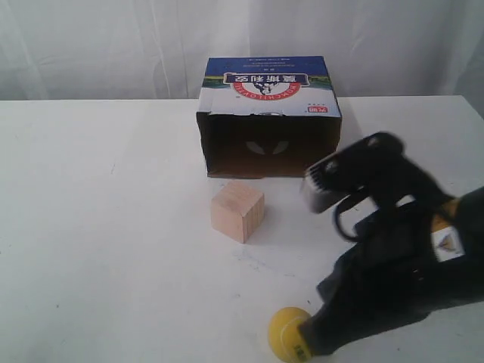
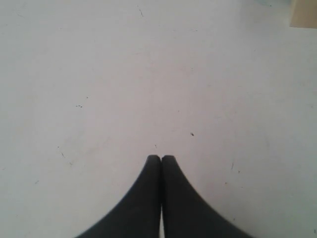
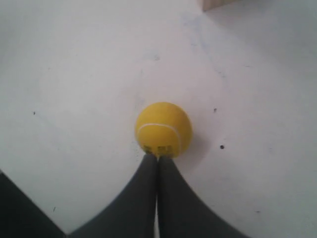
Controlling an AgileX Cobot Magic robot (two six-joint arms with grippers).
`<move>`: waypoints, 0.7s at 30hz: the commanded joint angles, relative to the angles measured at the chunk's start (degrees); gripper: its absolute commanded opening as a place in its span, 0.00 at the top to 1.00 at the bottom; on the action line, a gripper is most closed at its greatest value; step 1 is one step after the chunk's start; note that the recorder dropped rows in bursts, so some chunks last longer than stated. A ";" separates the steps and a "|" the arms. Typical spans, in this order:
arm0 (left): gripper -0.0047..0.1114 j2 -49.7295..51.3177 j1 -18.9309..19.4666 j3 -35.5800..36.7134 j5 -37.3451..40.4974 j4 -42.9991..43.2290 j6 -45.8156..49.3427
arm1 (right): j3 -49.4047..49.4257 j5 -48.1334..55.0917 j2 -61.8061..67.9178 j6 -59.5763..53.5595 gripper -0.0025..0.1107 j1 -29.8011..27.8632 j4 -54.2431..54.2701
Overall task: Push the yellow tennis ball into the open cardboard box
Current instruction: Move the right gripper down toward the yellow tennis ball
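- On the left side of the bench [image 1: 98, 227]: my left gripper [image 2: 161, 157] has its fingers pressed together with nothing between them, over bare surface. The exterior view doesn't show it. It is well apart from the ball, so it's not the arm for this.
- Middle of the bench: the wooden cube [image 1: 237, 210] stands alone, just in front of the box mouth and toward its left half.
- Middle of the far edge: the open cardboard box [image 1: 268, 91] lies on its side, blue printed face up, dark opening facing the near edge.
- Near edge, right of centre: the yellow tennis ball [image 1: 287, 333] sits on the bench, well apart from the box.
- Right side, near edge: my right gripper [image 3: 158, 157] is shut and empty. Its tips are still well above the ball, not touching it, and the arm comes in from the near-right corner.
- Key relation: the ball is dead ahead of my closed right tips. The box mouth is farther on, toward the far edge and slightly left.
- The ball is round, so there's no long axis to line up. Only the push heading matters.
- My read: a straight line from the ball to the mouth's centre passes just right of the cube. I'd aim for the right half of the opening. An off-centre push could roll the ball into the cube.
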 commanded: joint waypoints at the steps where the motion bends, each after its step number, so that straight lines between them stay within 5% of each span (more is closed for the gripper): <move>1: 0.96 -0.29 -0.29 0.24 1.00 0.13 0.13 | -0.49 -3.87 8.17 0.04 0.98 5.31 -0.62; 21: 0.96 -0.29 -0.29 0.24 1.00 0.13 0.13 | -0.49 -9.82 22.45 5.36 0.98 1.63 -11.17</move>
